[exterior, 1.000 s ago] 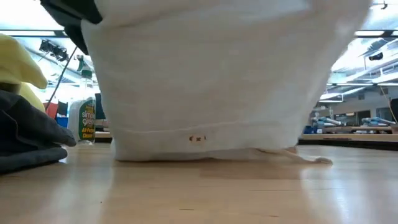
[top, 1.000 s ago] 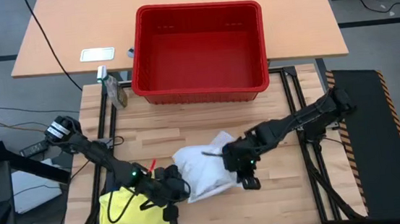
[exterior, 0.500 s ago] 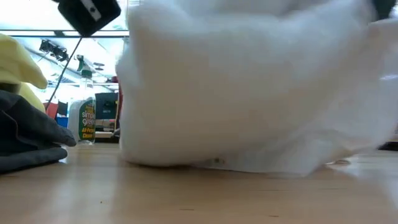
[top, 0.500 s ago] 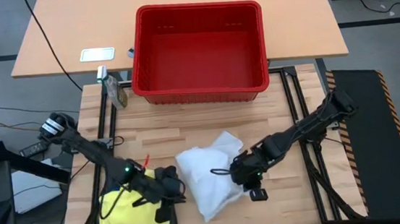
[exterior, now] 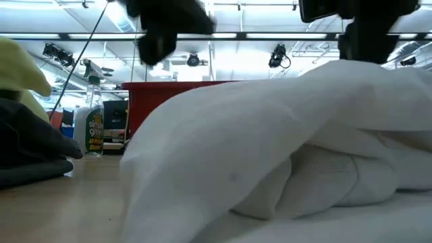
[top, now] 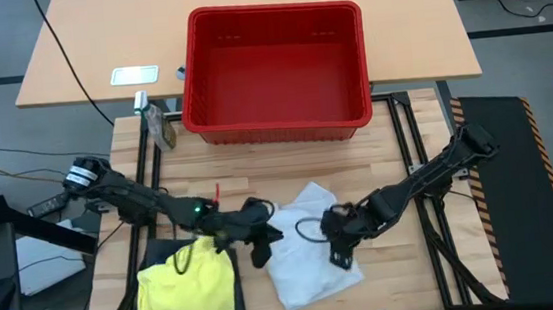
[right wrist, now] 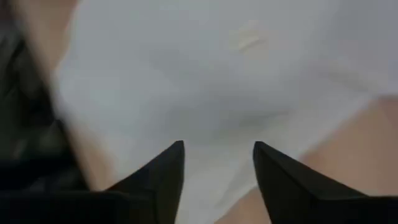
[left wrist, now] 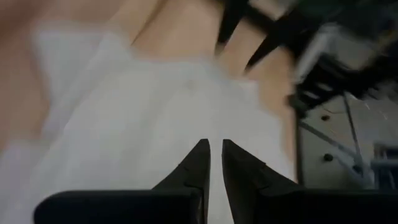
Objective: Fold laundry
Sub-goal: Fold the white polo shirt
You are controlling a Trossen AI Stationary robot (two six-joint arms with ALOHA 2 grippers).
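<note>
The white garment [top: 305, 248] is lying crumpled on the counter [top: 287, 164]. The left gripper [top: 261, 239], fingers nearly pressed together, is hovering at its 9 o'clock edge; the right gripper [top: 337, 250], fingers spread, at 3 o'clock.

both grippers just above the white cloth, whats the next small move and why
Probably lower the right gripper onto the crumpled white cloth garment and pinch it. Its fingers stand apart with nothing between them, and the cloth lies bunched and unfolded on the wooden table. The left gripper, nearly closed and empty, hovers at its other side.
</note>
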